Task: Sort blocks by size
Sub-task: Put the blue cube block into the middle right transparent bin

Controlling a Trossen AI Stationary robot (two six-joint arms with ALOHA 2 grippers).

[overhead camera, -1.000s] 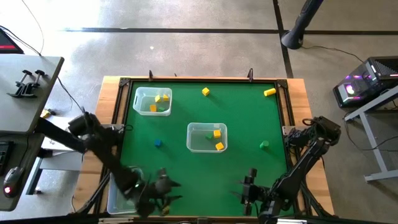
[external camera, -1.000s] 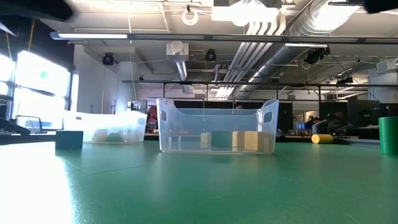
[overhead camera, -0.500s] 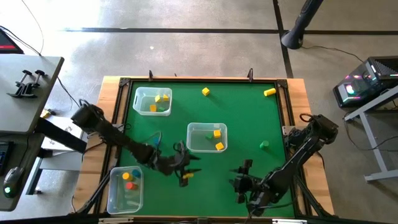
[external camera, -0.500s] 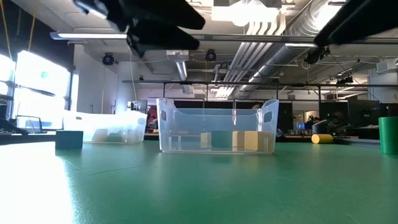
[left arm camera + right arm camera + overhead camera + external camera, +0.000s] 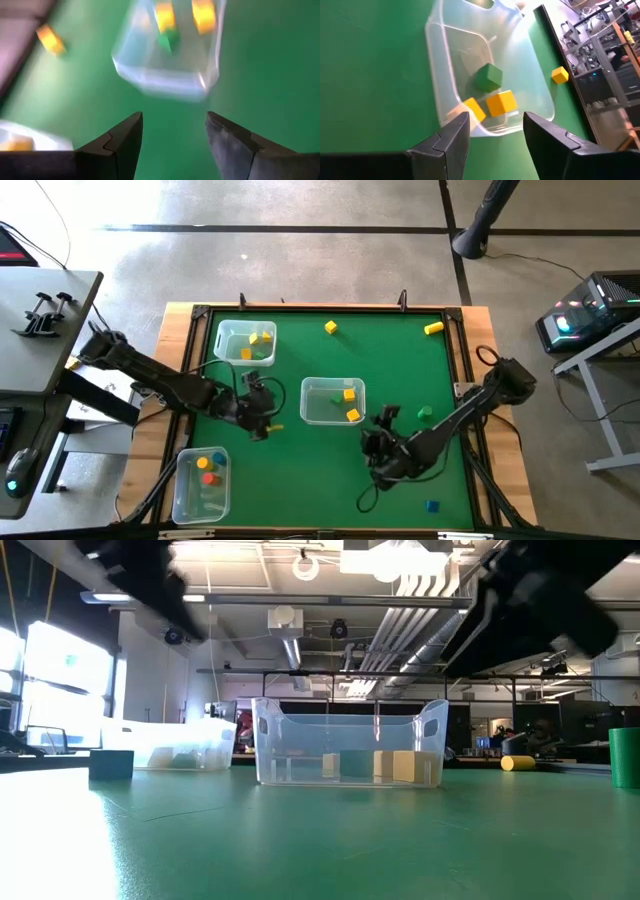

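Blocks lie spread over the green table: a yellow one (image 5: 330, 327) and a yellow cylinder (image 5: 433, 328) at the far side, a green one (image 5: 425, 412) at the right, a blue one (image 5: 432, 505) at the near right. The middle bin (image 5: 333, 401) holds one green and two yellow blocks (image 5: 500, 102). A blue block (image 5: 110, 763) shows only in the low view. My left gripper (image 5: 268, 418) is open and empty just left of the middle bin (image 5: 165, 75). My right gripper (image 5: 382, 420) is open and empty at that bin's near right corner.
A clear bin (image 5: 245, 342) at the far left holds yellow and green blocks. Another clear bin (image 5: 200, 483) at the near left holds red, orange and blue blocks. The table has a black rim (image 5: 470, 350). Open green surface lies between the middle bin and the near edge.
My left gripper has swung from the near-left bin toward the far edge and now hangs left of the middle bin. My right gripper has gone from the near edge toward the middle bin, uncovering the blue block at the near right.
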